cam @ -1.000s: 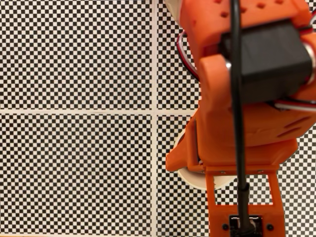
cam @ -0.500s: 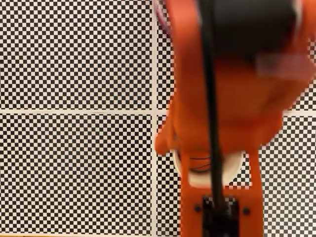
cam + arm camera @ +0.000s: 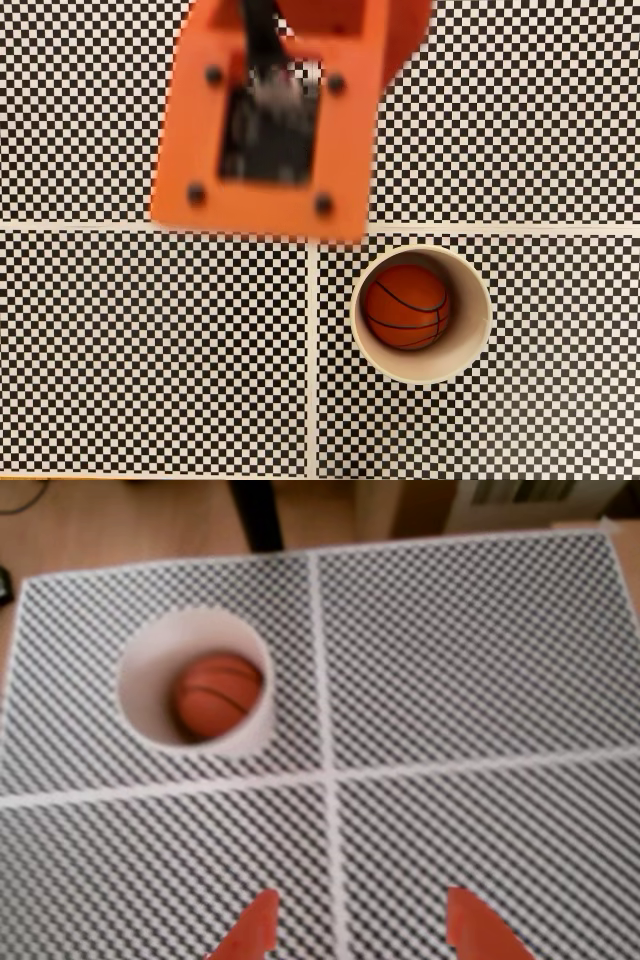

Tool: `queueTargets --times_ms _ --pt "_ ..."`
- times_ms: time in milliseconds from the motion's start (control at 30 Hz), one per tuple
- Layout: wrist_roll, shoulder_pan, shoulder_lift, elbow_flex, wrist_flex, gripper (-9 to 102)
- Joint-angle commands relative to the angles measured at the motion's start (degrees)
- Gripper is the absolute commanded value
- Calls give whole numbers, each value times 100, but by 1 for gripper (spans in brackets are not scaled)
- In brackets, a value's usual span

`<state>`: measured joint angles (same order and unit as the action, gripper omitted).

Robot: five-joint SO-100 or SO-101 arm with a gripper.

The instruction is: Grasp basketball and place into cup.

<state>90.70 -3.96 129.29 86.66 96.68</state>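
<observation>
Inside the cup [image 3: 421, 370] sat the ball [image 3: 406, 306]. Well apart, above the mat [image 3: 480, 680], the gripper [image 3: 365, 930] hung with jaws spread, holding nothing.

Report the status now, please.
Pincer open, empty, high above the checkered mat. Small orange basketball inside the cream paper cup. Nothing in the way.

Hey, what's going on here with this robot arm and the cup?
The basketball already sits inside the cup, which stands upright on the checkered mat. In the wrist view the ball rests at the bottom of the cup, and the gripper is open and empty, well apart from the cup. In the fixed view the orange arm hangs blurred above the mat, off to the upper left of the cup. The placing looks done.
</observation>
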Motion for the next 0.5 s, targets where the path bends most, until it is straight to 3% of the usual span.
queueTargets --times_ms 0,300,467 --pt "149 -202 1020 1327 -545 19" --pt "-44 -79 3472 4263 -1811 20" --pt "-193 44 4069 4896 -2162 18"
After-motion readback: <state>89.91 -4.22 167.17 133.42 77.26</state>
